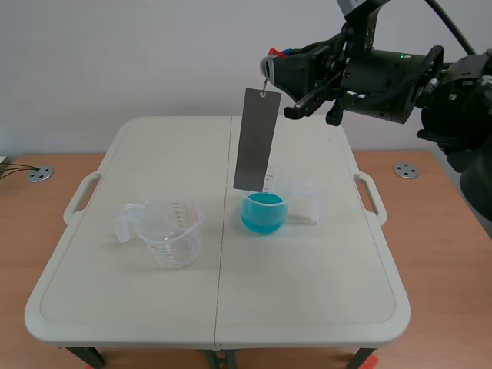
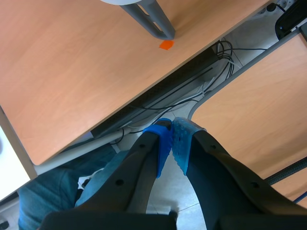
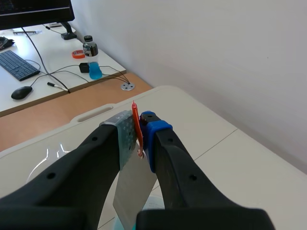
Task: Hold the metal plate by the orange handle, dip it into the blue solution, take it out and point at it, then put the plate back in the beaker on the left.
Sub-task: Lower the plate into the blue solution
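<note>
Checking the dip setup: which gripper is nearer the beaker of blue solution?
Right. The right gripper is above the beaker, gripping the orange handle; the left gripper is off the table.

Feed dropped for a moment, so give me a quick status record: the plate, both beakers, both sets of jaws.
metal plate: hanging from the right arm, slightly tilted, over the blue beaker; lower edge about level with its rim
orange handle: clamped in the right jaws
right jaws: shut on the handle, raised above the table
left jaws: shut on nothing, away from the table, above the floor
blue solution beaker: upright, under the plate
empty beaker: upright, to its left, apart from it
</note>
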{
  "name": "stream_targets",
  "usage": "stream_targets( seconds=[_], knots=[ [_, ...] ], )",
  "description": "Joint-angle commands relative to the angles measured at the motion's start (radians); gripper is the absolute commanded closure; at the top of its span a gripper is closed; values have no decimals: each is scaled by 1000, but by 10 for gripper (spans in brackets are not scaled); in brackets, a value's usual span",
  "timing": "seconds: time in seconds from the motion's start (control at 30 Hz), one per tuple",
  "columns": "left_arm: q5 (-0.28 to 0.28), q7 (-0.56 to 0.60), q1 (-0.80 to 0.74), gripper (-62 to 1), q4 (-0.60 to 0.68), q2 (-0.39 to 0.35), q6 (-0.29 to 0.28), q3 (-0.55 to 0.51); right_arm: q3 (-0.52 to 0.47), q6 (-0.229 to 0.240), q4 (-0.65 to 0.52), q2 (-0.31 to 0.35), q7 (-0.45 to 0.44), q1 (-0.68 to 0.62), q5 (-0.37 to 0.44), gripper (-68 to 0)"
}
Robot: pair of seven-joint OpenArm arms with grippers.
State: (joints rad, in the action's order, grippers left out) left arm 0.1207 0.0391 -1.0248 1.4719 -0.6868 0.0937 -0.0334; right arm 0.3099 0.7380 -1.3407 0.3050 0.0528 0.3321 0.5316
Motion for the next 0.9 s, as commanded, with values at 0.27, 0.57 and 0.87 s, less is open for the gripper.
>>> stream_targets(
  seconds=[0.27,0.57,0.87],
  knots=[
    [3,13,-5,-27,13,5,1,-8,-6,8,31,2,-27,14,1,-13],
    [3,13,-5,-27,13,5,-3,-8,-13,8,31,3,-104,45,-35,-13],
    [3,12,-5,-27,13,5,-3,-8,-13,8,31,3,-96,44,-61,-13]
  ],
)
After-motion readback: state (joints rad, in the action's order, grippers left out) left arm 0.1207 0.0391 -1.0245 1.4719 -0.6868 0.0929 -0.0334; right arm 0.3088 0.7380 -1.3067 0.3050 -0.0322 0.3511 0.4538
